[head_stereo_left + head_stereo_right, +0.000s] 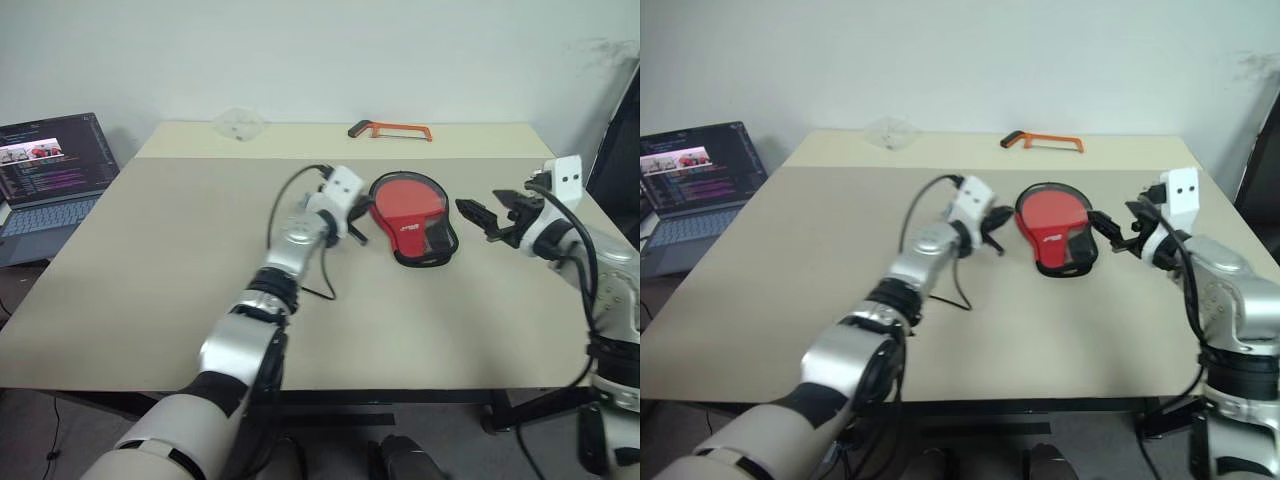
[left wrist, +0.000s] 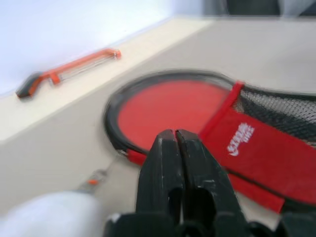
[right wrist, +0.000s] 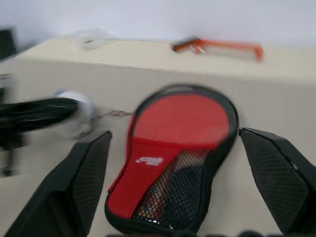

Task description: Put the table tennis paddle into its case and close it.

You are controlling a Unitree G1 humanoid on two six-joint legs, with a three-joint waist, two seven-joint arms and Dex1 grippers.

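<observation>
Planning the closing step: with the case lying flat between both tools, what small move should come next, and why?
Probably ease the open right tool forward to pin the case at its mesh end. The case lies red side up between the tools, and the shut left tool sits at its rim, holding nothing.

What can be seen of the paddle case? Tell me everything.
The case lies flat near the middle of the table, paddle-shaped, soft, with a black rim. Its upper face is red with a white logo on a red band and black mesh toward the narrow end. A pale ball hangs off its edge by a small chain. Neither claw touches it.
</observation>
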